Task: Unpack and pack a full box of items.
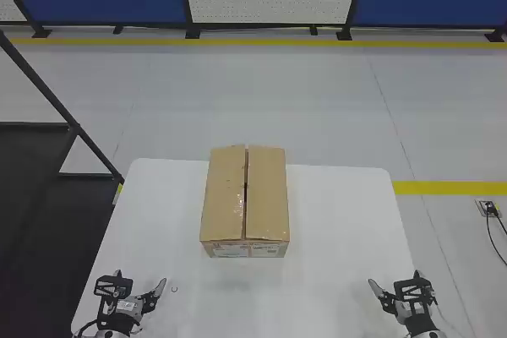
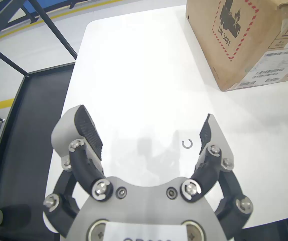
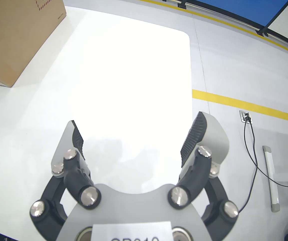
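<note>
Box (image 1: 246,201) centred on table (image 1: 346,253) — ring (image 2: 187,143) (nearer edge) to its left.

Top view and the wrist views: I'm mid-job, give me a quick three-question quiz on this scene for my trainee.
1. True or false: the top flaps of the box stand open.
2. What lies on the table beside the left gripper? A: a small open ring. B: a screwdriver. C: a roll of tape.
3. Fill in: the right gripper is ___ and holds nothing.
Key: 1 false, the flaps lie shut. 2 A. 3 open.
</note>
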### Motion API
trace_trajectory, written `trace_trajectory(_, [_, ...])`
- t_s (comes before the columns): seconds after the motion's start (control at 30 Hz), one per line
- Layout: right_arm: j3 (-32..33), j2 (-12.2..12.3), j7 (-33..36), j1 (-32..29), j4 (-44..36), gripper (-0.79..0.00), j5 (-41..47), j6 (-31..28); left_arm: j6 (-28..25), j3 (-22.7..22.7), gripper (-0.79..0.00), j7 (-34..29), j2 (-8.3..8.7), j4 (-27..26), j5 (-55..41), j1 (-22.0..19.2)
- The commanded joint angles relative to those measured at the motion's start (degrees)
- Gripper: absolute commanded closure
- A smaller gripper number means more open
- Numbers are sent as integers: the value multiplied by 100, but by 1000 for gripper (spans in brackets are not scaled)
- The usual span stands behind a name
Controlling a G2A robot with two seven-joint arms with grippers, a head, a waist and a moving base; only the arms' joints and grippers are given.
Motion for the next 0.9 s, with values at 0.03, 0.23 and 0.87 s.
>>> trace_trajectory(0.03, [0, 0, 0, 0, 0, -785, 0, 0, 0, 0, -784, 0, 0, 0, 0, 0])
trace_trajectory(0.23, [-10, -9, -85, 24, -48, -785, 22, -34, -216, -176, -785, 201, -9, 96, -369, -121])
trace_trajectory(0.87, [-47, -41, -538, -82, -899, -785, -32, -352, -974, -643, -785, 1001, -7, -139, -1060, 10])
